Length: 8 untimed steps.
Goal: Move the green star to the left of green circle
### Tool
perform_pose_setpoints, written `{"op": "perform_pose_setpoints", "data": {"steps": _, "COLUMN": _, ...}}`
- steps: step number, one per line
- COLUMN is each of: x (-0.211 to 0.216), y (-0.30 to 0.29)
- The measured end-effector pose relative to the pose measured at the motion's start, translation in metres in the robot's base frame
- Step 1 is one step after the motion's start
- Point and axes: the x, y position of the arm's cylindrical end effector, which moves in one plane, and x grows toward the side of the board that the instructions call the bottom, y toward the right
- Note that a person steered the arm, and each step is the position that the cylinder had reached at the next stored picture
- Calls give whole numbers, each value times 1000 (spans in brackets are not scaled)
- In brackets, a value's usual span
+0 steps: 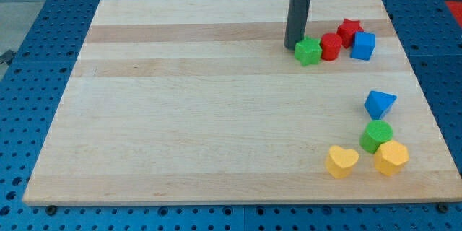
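The green star lies near the view's top right on the wooden board. My tip rests just left of the star, touching or nearly touching its upper left edge. The green circle sits far below, at the view's lower right, between a blue block and a yellow block. The star is well above the circle and to its left.
A red cylinder touches the star's right side, with a red star and a blue cube beyond. A blue triangle-like block sits above the circle. A yellow heart and a yellow hexagon lie below it.
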Motion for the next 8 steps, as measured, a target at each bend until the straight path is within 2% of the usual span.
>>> {"op": "perform_pose_setpoints", "data": {"steps": 2, "x": 78, "y": 8}}
{"op": "perform_pose_setpoints", "data": {"steps": 3, "x": 70, "y": 6}}
{"op": "perform_pose_setpoints", "data": {"steps": 5, "x": -30, "y": 6}}
{"op": "perform_pose_setpoints", "data": {"steps": 6, "x": -40, "y": 26}}
{"op": "perform_pose_setpoints", "data": {"steps": 8, "x": 14, "y": 32}}
